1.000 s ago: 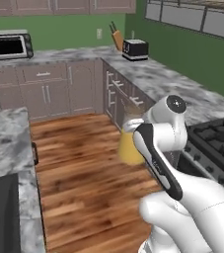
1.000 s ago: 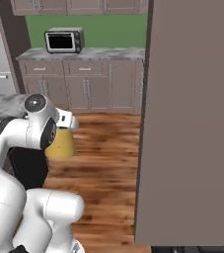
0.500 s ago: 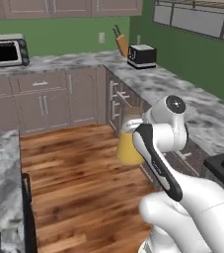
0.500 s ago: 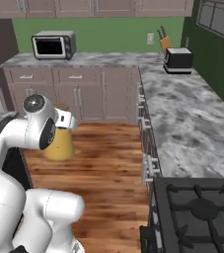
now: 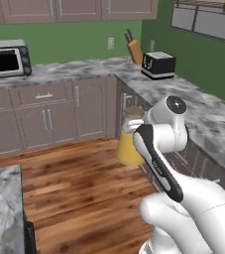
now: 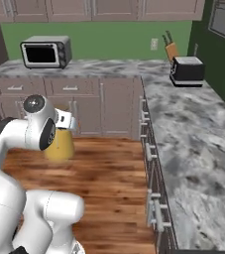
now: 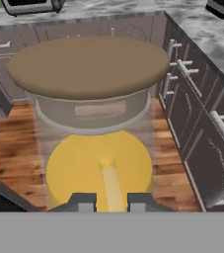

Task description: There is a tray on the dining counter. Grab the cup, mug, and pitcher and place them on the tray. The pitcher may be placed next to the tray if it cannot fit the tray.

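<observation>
The white arm's two-finger gripper is clenching the conical clear glass pitcher with orange-yellow contents and a brownish neck, its two dark fingertips closed near the top of the vessel at the bottom centre of the hand view. In the left base view the pitcher is hanging at the centre of the frame, lifted well above the brown plank floor; in the right base view it is sitting left of centre, partly behind the arm's head.

Judging from these frames, the step in hand is carrying the pitcher across the kitchen; the tray is not in view.

- The arm should be keeping the vessel upright, since the liquid is filling the wide lower part and a tilt could spill it or shift the grip.
- The grip is looking narrow on a thin handle, so slow, smooth travel is advisable; a jerk could let it slide.
- The grey cabinet fronts with metal handles are running along the right of the hand view, near the pitcher, so any swing should be leaving room on that side.
- The marbled worktop carrying the black toaster is lying in the upper right of the right base view, not the target surface.
</observation>
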